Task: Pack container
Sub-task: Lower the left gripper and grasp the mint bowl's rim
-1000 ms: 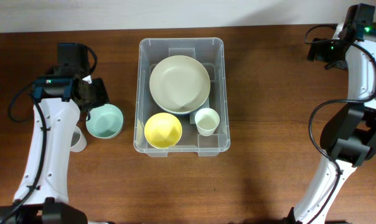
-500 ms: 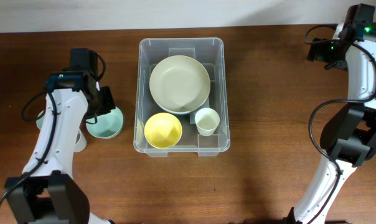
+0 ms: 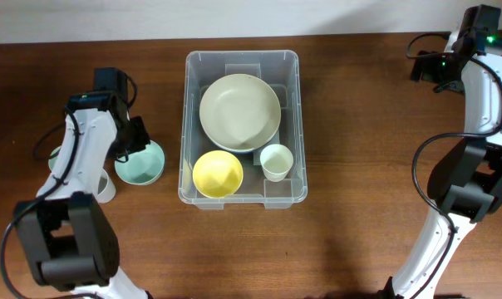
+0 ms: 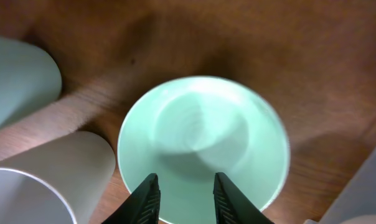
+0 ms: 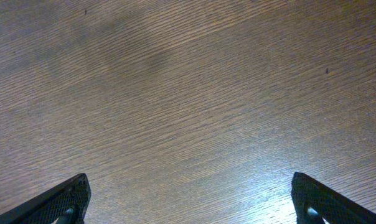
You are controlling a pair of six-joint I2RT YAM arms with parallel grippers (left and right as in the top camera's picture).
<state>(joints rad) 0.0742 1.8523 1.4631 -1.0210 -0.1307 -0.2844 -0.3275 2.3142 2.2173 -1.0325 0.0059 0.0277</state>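
Wooden table [image 3: 359,166]: dark brown, its grain sharpest in the right wrist view.
Container [image 3: 242,56]: clear plastic, rounded corners, stepped base, standing mid-table toward the far edge.
Inside it: cream plate [image 3: 239,111], yellow bowl [image 3: 217,174], small pale cup [image 3: 275,160].
Mint bowl [image 4: 200,143]: on the table just left of the container, with a white cup [image 4: 45,180] close beside it.
Left gripper [image 4: 185,177]: fingers apart over the mint bowl's rim.
Right gripper [image 5: 189,180]: spread wide over bare wood.

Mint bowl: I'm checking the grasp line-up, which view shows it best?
Left wrist: the mint bowl sits mid-frame, the left gripper open over its near rim. Overhead shows it small, partly under the arm. Right wrist shows only table.
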